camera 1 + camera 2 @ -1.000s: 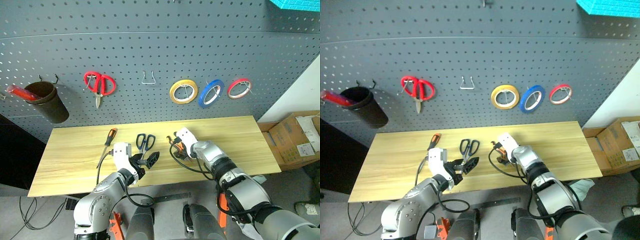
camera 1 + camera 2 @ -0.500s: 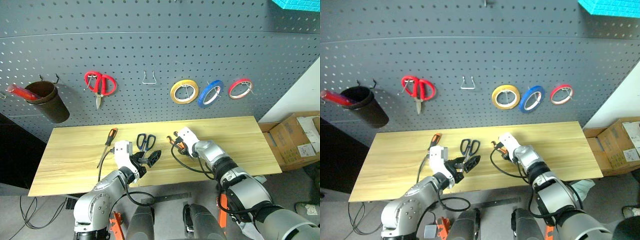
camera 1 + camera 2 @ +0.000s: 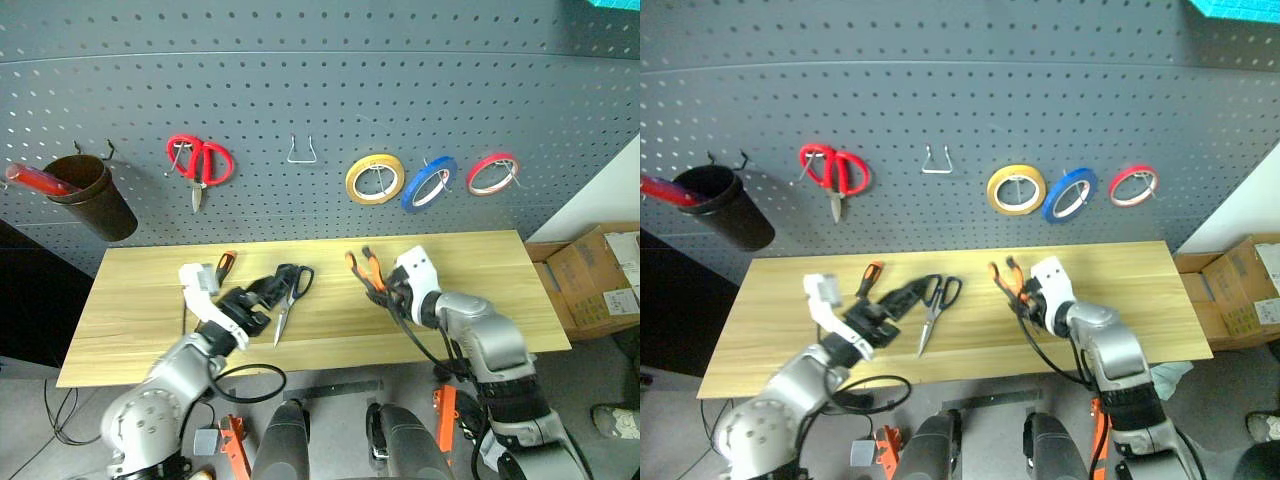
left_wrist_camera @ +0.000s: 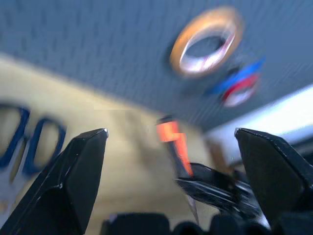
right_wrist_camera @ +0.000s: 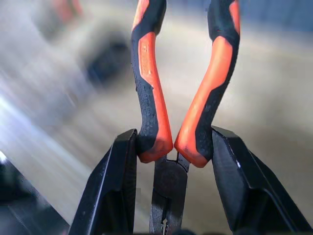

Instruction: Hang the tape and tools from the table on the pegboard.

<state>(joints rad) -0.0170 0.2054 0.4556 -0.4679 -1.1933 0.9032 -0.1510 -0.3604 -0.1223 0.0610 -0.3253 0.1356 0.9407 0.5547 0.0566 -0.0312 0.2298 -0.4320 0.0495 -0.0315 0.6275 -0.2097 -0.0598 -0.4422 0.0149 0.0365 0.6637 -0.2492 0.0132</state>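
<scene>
Right gripper (image 5: 168,156) fingers clamped low on the pliers (image 5: 183,98), handles sticking out past the fingertips. Left gripper (image 4: 171,142) fingers wide, nothing between. Could twist or slip out while reaching for a pegboard (image 3: 320,90) hook.

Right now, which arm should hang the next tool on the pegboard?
Right. The right gripper is shut on the pliers, handles up. The left gripper is open, holding nothing, near the dark-handled scissors on the table.
</scene>
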